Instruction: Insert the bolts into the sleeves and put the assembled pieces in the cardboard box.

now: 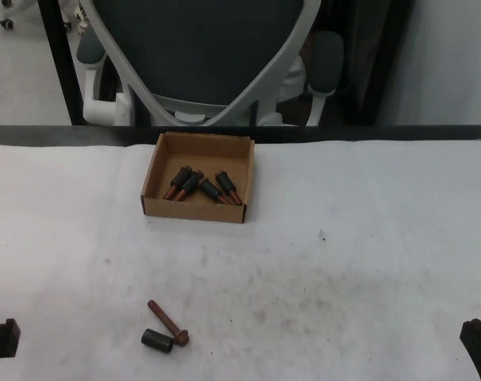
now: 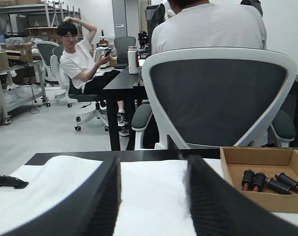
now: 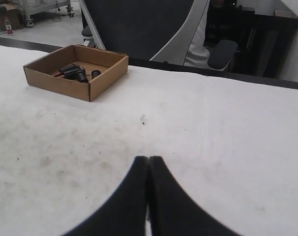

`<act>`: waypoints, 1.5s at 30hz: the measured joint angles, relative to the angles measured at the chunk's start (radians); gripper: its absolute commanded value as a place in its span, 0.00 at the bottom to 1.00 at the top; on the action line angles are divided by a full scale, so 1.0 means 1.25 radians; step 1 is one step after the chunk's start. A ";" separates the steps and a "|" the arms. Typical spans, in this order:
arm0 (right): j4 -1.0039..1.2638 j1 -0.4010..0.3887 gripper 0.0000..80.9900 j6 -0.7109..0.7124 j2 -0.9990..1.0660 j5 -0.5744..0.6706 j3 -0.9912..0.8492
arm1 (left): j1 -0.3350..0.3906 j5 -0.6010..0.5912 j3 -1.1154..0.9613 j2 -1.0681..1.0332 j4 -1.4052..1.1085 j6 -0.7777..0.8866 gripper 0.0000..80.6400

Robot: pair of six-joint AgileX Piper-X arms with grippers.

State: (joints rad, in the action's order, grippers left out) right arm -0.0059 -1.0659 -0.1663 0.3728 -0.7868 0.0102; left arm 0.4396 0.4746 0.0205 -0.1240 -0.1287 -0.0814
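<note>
A copper-coloured bolt (image 1: 166,320) lies loose on the white bench near the front left. A short black sleeve (image 1: 157,340) lies just beside the bolt's head. The cardboard box (image 1: 194,209) stands farther back, holding several assembled pieces (image 1: 199,186). My left gripper (image 2: 153,169) is open with nothing between its fingers; it sits high at the front left corner (image 1: 2,340), and the box (image 2: 267,202) lies ahead of it. My right gripper (image 3: 149,160) is shut and holds nothing, at the front right corner (image 1: 479,345), with the box (image 3: 60,84) far off.
An office chair (image 1: 201,55) stands behind the bench's dark far edge (image 1: 344,133). A small dark speck (image 1: 322,235) marks the white cover right of the box. A black curved object (image 2: 6,182) lies on the bench beyond my left gripper.
</note>
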 measured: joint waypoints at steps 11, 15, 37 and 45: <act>0.005 0.000 0.00 0.000 0.000 0.000 0.000 | 0.000 -0.001 0.000 0.000 0.000 0.004 0.01; 0.005 0.000 0.00 0.000 0.000 0.000 0.000 | 0.000 -0.009 0.000 0.000 0.000 0.007 0.01; 0.005 0.000 0.00 0.000 0.000 0.000 0.000 | 0.000 -0.041 0.000 0.000 0.000 0.027 0.01; 0.005 0.000 0.00 0.000 0.000 0.000 0.000 | 0.000 -0.049 0.000 0.000 0.000 0.041 0.01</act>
State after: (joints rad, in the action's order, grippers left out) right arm 0.0000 -1.0659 -0.1663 0.3728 -0.7868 0.0102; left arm 0.4396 0.4132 0.0205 -0.1240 -0.1287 -0.0296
